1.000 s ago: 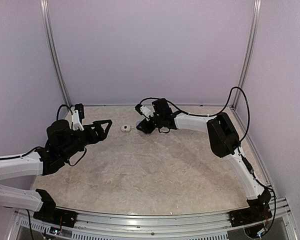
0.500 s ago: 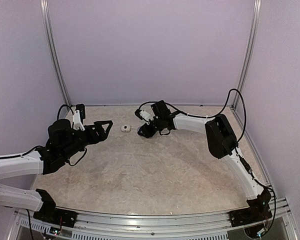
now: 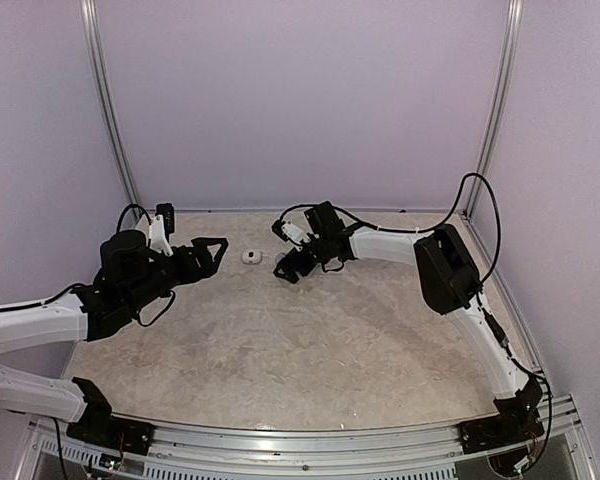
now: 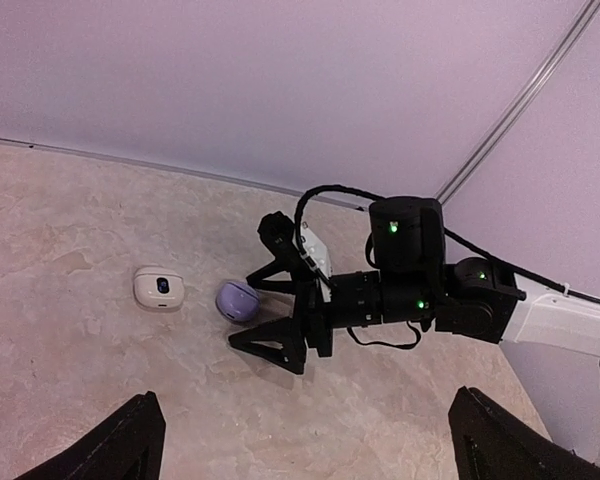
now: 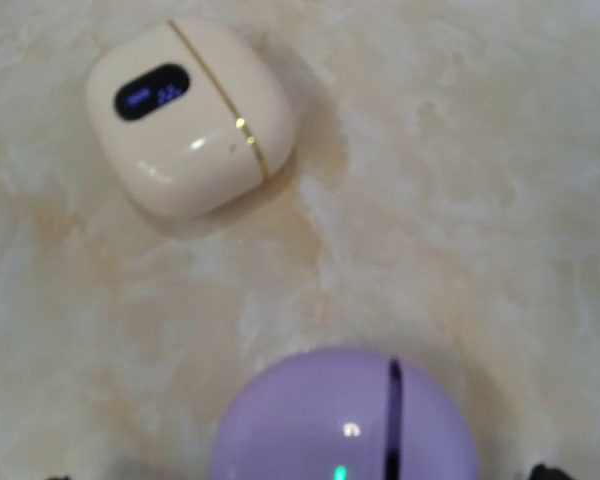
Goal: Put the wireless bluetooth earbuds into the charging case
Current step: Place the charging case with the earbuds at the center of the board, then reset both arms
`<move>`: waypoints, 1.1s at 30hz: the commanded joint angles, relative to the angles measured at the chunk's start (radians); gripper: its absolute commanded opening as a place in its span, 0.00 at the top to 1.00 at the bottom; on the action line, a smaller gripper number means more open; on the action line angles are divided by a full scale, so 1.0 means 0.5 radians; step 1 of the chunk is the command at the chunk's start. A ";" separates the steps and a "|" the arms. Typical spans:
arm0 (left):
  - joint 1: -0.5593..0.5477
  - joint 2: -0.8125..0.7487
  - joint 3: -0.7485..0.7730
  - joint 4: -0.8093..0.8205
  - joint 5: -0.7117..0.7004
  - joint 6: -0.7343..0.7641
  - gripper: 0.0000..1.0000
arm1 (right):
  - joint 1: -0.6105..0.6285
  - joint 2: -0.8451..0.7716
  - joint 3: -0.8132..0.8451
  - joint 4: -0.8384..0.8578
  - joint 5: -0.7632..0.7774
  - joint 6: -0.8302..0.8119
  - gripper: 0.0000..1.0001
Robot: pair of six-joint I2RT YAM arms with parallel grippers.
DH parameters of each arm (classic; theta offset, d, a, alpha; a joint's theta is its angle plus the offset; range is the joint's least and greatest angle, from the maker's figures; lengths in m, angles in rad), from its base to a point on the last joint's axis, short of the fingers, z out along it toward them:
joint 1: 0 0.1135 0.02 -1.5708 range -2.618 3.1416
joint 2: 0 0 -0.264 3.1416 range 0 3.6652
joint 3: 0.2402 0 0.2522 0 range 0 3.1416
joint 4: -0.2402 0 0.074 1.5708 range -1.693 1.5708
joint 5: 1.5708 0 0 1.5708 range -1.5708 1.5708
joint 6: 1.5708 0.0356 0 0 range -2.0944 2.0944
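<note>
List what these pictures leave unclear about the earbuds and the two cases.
Earbuds: none shows in any view; whether they are inside a case is hidden.
Purple case: bottom edge cuts it off in the right wrist view; the right gripper largely covers it in the top view.
Cream case: display digits blurred, right wrist view.

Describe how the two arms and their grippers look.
The left arm and right arm have white shells, black joint housings and loose black cables. The left gripper and right gripper are black with triangular truss fingers. Green lights glow on the right wrist.
</note>
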 commanded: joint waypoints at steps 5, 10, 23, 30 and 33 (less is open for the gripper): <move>0.034 0.218 0.384 -0.255 0.038 0.082 0.01 | -0.013 -0.528 -0.334 0.226 0.079 0.050 0.00; 0.077 0.395 0.645 -0.408 0.072 0.149 0.01 | -0.024 -0.924 -0.634 0.356 0.123 0.075 0.01; 0.172 0.729 0.899 -0.529 -0.006 0.285 0.01 | -0.135 -1.999 -1.950 0.933 0.277 0.404 0.01; 0.140 0.646 0.463 -0.235 -0.021 0.199 0.01 | -0.139 -2.352 -2.680 1.272 0.397 0.549 0.01; 0.090 0.628 0.327 -0.136 -0.074 0.184 0.01 | -0.138 -2.413 -2.949 1.502 0.444 0.627 0.00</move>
